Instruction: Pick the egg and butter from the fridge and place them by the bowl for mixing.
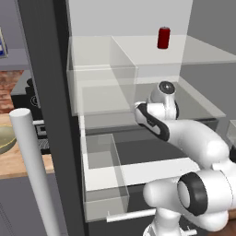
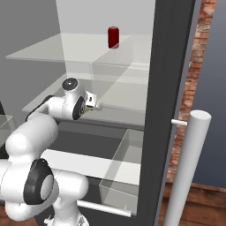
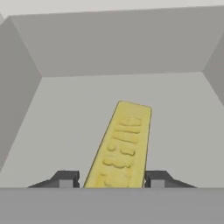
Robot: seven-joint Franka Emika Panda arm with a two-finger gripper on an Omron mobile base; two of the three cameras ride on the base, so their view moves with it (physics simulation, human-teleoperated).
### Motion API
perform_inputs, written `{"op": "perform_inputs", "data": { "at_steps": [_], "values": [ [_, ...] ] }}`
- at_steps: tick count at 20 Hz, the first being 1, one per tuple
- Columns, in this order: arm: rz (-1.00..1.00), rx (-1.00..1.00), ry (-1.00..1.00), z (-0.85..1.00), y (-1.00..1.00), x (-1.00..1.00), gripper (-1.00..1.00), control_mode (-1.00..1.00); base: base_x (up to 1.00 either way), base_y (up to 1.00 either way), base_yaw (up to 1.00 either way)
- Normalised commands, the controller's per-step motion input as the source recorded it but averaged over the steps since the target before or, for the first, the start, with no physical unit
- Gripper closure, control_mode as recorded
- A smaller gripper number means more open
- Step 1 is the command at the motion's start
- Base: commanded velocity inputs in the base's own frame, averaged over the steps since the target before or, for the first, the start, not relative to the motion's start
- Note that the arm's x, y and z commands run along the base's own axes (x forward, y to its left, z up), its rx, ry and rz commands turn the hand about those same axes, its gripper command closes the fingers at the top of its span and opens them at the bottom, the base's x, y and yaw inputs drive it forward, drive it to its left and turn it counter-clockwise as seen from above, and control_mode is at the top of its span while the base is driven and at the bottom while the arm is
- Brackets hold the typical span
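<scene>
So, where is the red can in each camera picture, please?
Left base view: red can, top, right of centre, on the upper glass shelf.
Right base view: red can, top centre, same shelf.
Hand view: not in it.
Shared landmark: the fridge's pale bar handle.

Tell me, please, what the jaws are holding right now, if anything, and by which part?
The butter: the jaws stand against its two long sides at the near end, inside the fridge.
</scene>
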Motion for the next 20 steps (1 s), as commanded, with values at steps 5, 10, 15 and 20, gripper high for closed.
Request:
{"op": "perform_inputs", "data": {
  "at_steps": [5, 10, 15, 20],
  "values": [
    [0.06, 0.0, 0.0, 0.36, -0.11, -0.79, 1.0, -1.0, 0.0, 0.0, 0.0],
    [0.0, 0.02, -0.07, 0.26, -0.04, -0.85, 1.0, -1.0, 0.0, 0.0, 0.0],
    [0.0, 0.02, -0.02, 0.25, 0.0, -0.78, 1.0, -1.0, 0.0, 0.0, 0.0],
    [0.0, 0.0, 0.0, 0.21, 0.0, -0.7, 1.0, -1.0, 0.0, 0.0, 0.0]
  ]
}}
